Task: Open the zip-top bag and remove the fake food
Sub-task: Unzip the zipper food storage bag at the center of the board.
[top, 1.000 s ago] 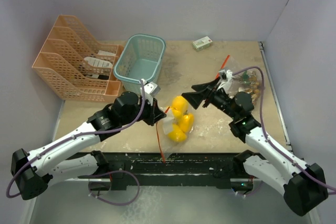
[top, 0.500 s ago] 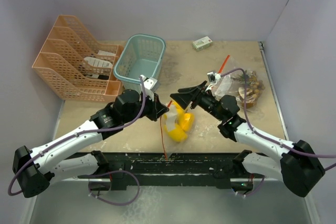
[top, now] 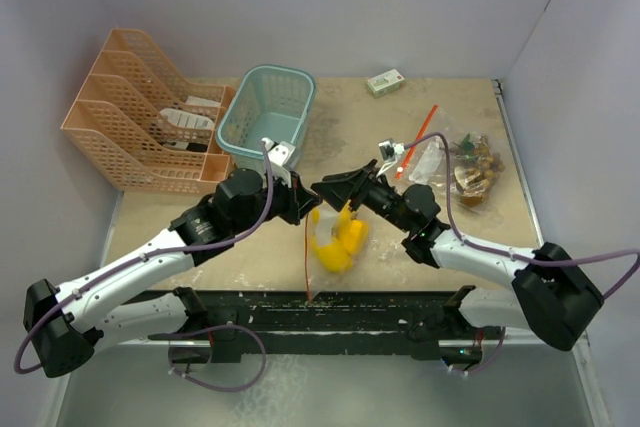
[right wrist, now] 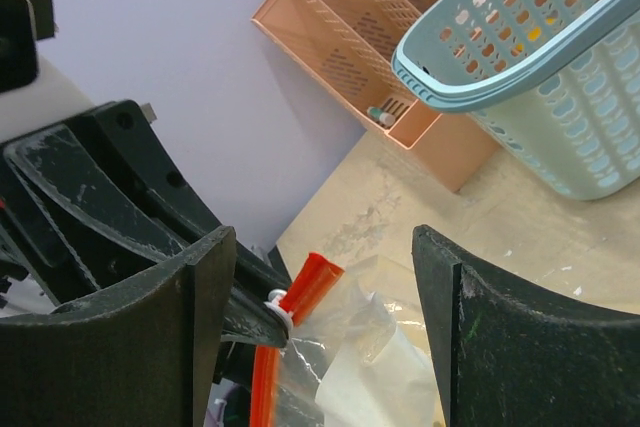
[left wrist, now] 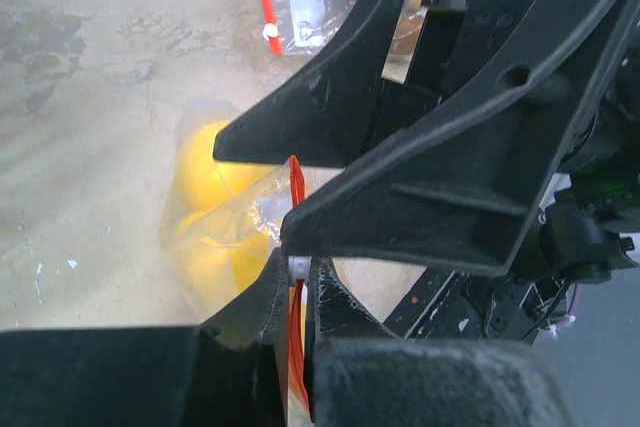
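A clear zip-top bag with a red zip strip holds glossy yellow fake food in the table's middle. My left gripper is shut on the zip strip beside its white slider; the left wrist view shows the left gripper pinching red plastic. My right gripper stands open, its fingers on both sides of the bag's top corner without touching it, right gripper. A second bag at the right holds brownish fake food.
A teal basket stands behind the left gripper, an orange file rack to its left. A small white-green box lies at the back. The second bag's red zip points toward the back wall.
My right gripper has moved a little left at the first bag's top, its jaws narrowing. The left gripper keeps its hold and has lifted the bag a little.
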### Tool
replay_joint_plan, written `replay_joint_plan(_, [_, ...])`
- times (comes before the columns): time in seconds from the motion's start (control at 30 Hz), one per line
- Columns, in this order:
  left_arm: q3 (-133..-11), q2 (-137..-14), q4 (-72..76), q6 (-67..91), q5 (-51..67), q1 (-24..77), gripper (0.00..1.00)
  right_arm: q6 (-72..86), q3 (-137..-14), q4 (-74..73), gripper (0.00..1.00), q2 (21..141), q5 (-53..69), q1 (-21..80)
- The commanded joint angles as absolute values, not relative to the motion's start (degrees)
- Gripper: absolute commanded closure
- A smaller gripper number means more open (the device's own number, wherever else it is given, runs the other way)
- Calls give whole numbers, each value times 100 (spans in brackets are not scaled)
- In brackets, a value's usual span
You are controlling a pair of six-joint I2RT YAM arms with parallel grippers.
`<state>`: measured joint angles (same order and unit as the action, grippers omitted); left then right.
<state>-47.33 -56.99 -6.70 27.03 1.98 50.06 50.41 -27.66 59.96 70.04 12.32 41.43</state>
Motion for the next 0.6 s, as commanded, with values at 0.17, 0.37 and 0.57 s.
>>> replay_joint_plan(0.17, [-5096, -5707, -192, 2759, -113, 5025, 100, 5113, -2983, 6665, 54, 7340, 916, 4487])
replay_joint_plan(0.37, [-5083, -5783, -187, 2790, -149, 5027, 100, 5092, -2951, 6666, 100, 7237, 758, 4542])
replay_joint_plan(0.57, [-4999, -5785, -222, 2812, -120, 5023, 100, 4929, -2999, 6161, 100, 6869, 594, 4528])
